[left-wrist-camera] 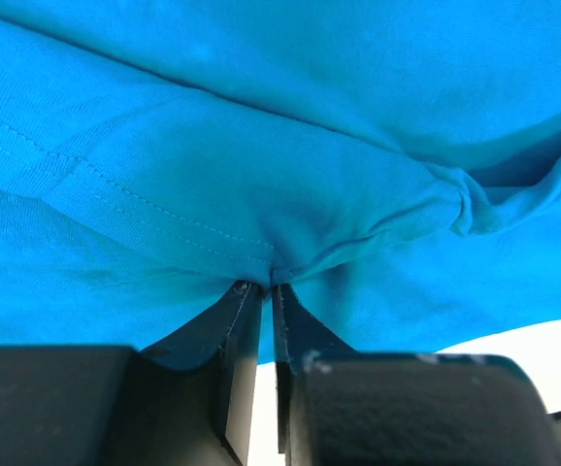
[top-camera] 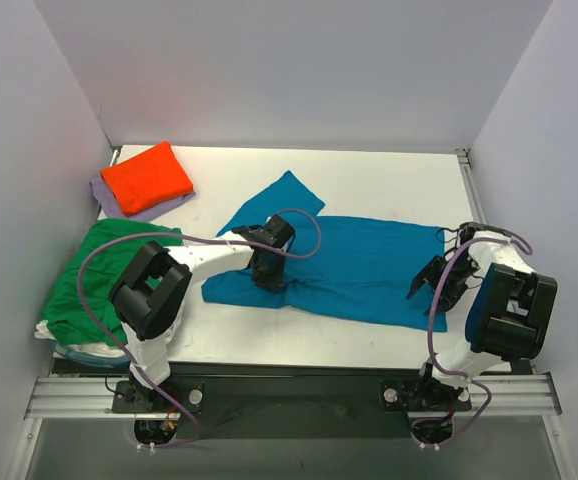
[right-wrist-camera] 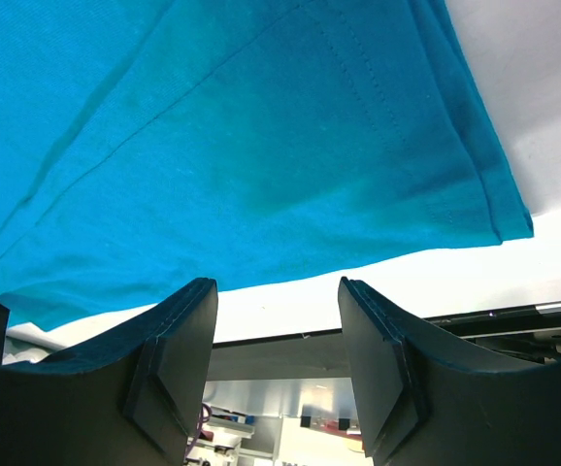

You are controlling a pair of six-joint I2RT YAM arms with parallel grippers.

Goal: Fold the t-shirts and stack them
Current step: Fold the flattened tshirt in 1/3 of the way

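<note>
The teal-blue t-shirt [top-camera: 359, 262] lies spread across the middle of the table, one sleeve pointing to the back. My left gripper [top-camera: 267, 272] stands over its near left part and is shut on a pinched ridge of the teal cloth [left-wrist-camera: 358, 204], which bunches at the fingertips [left-wrist-camera: 251, 291]. My right gripper [top-camera: 439, 283] is at the shirt's right end, open, with nothing between its fingers [right-wrist-camera: 188, 330]. The shirt's hemmed corner [right-wrist-camera: 455, 194] lies just beyond them. The folded orange t-shirt [top-camera: 147, 177] rests on the lavender one [top-camera: 119, 207] at the back left. The green t-shirt [top-camera: 94, 275] is heaped over the white one [top-camera: 49, 328] at the left.
White walls close in the table at the back and on both sides. The table's near edge [right-wrist-camera: 378, 335] runs on the near side of my right gripper. A pale blue rim [top-camera: 79, 352] shows beneath the green and white heap. Bare table [top-camera: 389, 180] shows behind the teal shirt.
</note>
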